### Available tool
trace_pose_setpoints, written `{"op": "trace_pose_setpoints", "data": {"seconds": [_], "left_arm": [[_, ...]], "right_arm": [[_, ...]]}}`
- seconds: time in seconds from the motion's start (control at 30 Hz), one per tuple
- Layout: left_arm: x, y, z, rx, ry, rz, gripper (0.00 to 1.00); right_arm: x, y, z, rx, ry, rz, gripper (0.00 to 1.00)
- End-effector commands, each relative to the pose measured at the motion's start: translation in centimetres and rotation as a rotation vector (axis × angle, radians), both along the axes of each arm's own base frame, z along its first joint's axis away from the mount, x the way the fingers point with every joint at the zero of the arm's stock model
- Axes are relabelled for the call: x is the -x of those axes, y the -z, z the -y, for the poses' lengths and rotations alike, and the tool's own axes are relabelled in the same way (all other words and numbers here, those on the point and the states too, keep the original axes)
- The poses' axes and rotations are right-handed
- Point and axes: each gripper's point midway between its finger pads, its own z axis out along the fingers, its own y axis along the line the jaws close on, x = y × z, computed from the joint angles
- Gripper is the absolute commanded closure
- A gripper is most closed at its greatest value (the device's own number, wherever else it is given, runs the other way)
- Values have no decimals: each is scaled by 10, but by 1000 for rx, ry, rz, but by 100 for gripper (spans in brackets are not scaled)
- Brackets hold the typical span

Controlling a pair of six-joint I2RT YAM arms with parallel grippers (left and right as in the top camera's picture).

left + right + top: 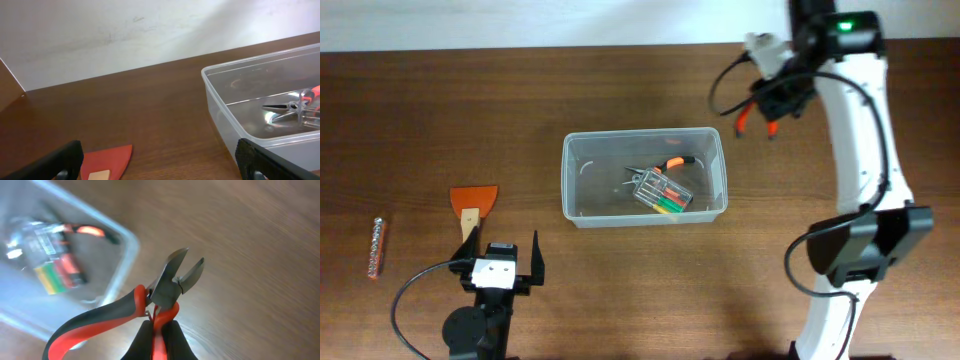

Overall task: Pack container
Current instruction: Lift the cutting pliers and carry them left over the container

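Overhead, the container [592, 185], a clear plastic bin with rounded corners and a rim, sat on the table [440, 110] ahead of the left claw [503, 252] and off to its right. Inside it lay a small clear case [663, 192] of green, yellow and red bits, with orange-handled pliers [665, 163] just beyond the case. The left claw stood spread wide and held nothing. An orange scraper [473, 205] with a pale wooden handle lay just ahead of its left finger, and a thin metallic stick [377, 247] lay well to its left. The right claw [765, 112] hung past the container's far right corner, clamped on a pair of cutters [744, 118] with red-orange grips. The table was dark brown wood with a fine grain.

From the left wrist, the two black fingers [55, 162] showed at the lower corners, far apart. The scraper's blade lay between them, close to the left one. The container's rim rose ahead on the right, with the pliers' metal tips showing through its open top. A plain white wall [125, 35] closed off the far edge of the table.

From the right wrist, the claw was closed tight on one red and black handle of the cutters, whose steel tips pointed away, slightly parted. The container lay blurred up and to the left of the claw, apart from the tool.
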Motion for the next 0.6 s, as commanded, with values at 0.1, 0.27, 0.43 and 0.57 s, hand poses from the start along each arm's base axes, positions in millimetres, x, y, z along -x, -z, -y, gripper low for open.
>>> {"op": "trace_pose_setpoints", "data": {"seconds": [0.1, 0.27, 0.43, 0.57], "left_arm": [[0, 1, -3, 11, -14, 5, 1], [0, 1, -3, 11, -14, 5, 1], [0, 1, -3, 11, -14, 5, 1], [0, 1, -3, 11, -14, 5, 1]], "right_arm": [[28, -13, -77, -57, -76, -19, 96], [51, -11, -112, -69, -58, -72, 96], [60, -11, -135, -116, 118, -112, 96], [55, -14, -150, -160, 184, -89, 96]]}}
